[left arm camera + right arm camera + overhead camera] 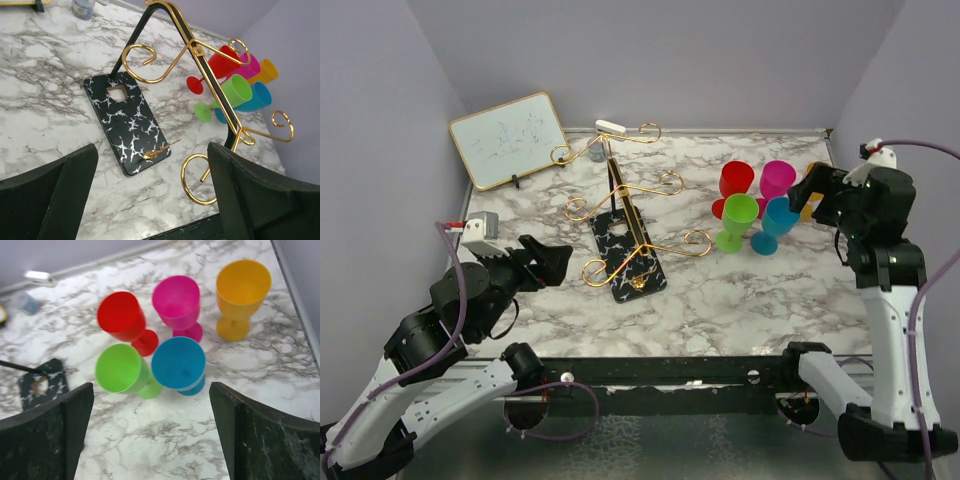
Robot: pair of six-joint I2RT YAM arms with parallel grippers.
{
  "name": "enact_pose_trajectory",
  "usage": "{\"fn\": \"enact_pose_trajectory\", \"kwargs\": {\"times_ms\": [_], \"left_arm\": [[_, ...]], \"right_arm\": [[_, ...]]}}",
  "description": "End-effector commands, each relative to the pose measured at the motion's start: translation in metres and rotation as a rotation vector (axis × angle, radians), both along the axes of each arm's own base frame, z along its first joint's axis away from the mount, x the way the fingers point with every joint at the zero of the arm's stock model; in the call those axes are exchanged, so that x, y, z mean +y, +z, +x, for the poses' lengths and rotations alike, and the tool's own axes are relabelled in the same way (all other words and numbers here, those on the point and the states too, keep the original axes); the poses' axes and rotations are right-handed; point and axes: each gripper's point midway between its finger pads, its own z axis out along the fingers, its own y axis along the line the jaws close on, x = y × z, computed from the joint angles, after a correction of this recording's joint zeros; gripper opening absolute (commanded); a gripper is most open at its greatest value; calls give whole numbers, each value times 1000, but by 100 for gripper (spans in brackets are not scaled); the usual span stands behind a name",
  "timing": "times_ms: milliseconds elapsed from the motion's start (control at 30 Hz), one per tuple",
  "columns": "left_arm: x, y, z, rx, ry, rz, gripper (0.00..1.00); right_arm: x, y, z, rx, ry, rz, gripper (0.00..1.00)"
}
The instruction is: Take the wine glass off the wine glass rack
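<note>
The wine glass rack point(626, 262) stands mid-table, a gold wire stand with scroll arms on a black speckled base point(125, 120). Nothing hangs on its arms. Several plastic wine glasses stand upright on the marble to its right: red point(120, 316), pink point(176, 299), orange point(243, 282), green point(118, 367) and blue point(178, 362). My right gripper point(151, 435) hovers open just near of the green and blue glasses point(781, 215), holding nothing. My left gripper point(552, 262) is open and empty, left of the rack's base, its jaws point(152, 195) facing the lowest gold scroll.
A framed whiteboard point(508, 138) leans at the back left. A small bottle point(597, 150) and a white object point(610, 127) sit by the back wall. The table's right edge runs close behind the orange glass point(812, 172).
</note>
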Motion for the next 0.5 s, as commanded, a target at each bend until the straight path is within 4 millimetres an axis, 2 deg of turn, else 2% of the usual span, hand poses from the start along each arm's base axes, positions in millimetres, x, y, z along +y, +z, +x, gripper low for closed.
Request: {"fn": "enact_pose_trajectory", "kwargs": {"times_ms": [0, 100, 200, 333, 467], "left_arm": [[16, -1, 0, -28, 60, -11, 99], [22, 0, -3, -30, 72, -22, 99], [27, 3, -6, -30, 84, -29, 99], [34, 6, -8, -44, 96, -25, 99], [41, 1, -6, -56, 115, 35, 99]], "right_arm": [[28, 28, -40, -139, 120, 87, 100], [38, 47, -69, -256, 160, 109, 100], [41, 58, -88, -296, 162, 124, 100], [44, 68, -102, -333, 152, 156, 100], [53, 72, -110, -377, 203, 169, 100]]}}
